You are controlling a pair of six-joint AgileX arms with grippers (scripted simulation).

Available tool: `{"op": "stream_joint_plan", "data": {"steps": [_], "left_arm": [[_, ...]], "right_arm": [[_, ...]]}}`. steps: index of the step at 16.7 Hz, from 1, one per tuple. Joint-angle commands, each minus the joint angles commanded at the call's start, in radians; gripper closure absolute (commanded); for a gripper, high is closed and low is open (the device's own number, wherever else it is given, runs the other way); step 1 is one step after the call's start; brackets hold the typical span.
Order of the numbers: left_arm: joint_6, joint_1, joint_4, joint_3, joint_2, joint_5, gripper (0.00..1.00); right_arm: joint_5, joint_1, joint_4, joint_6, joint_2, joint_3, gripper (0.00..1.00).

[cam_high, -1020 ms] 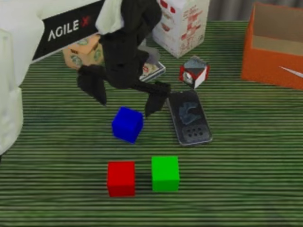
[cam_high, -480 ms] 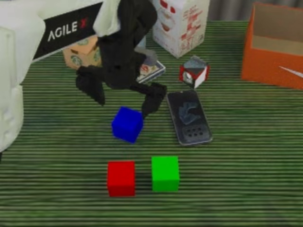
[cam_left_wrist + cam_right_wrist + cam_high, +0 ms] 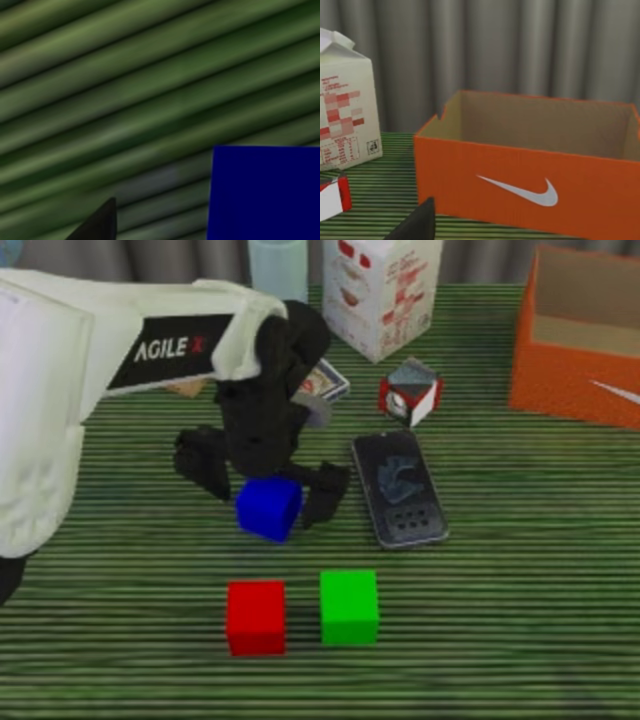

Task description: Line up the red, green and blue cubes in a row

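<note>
The blue cube (image 3: 268, 508) lies turned at an angle near the middle of the table. My left gripper (image 3: 265, 480) is open and low over it, one black finger on each side of the cube and apart from it. In the left wrist view the blue cube (image 3: 265, 192) fills one corner, with one dark fingertip (image 3: 100, 226) beside it over the mat. The red cube (image 3: 255, 617) and the green cube (image 3: 349, 607) sit side by side nearer the front edge. My right arm is out of the top view; one fingertip (image 3: 417, 226) shows in its wrist view, with nothing held.
A black phone (image 3: 400, 488) lies just right of the blue cube. Behind it are a red, white and grey patterned cube (image 3: 410, 392), a milk carton (image 3: 382, 290) and a card (image 3: 325, 380). An orange shoebox (image 3: 580, 335) stands at the back right.
My left gripper has come down and forward, so its open fingers now straddle the blue cube. The arm now covers the tan cube. The cubes have not moved.
</note>
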Motion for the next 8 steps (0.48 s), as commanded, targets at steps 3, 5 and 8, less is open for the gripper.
{"op": "stream_joint_plan", "data": {"steps": [3,5,8], "left_arm": [[0.000,0.000,0.000,0.000,0.000,0.000,0.00],[0.000,0.000,0.000,0.000,0.000,0.000,0.15],[0.000,0.000,0.000,0.000,0.000,0.000,0.38]], "right_arm": [[0.000,0.000,0.000,0.000,0.000,0.000,0.00],[0.000,0.000,0.000,0.000,0.000,0.000,0.00],[0.000,0.000,0.000,0.000,0.000,0.000,0.00]]}}
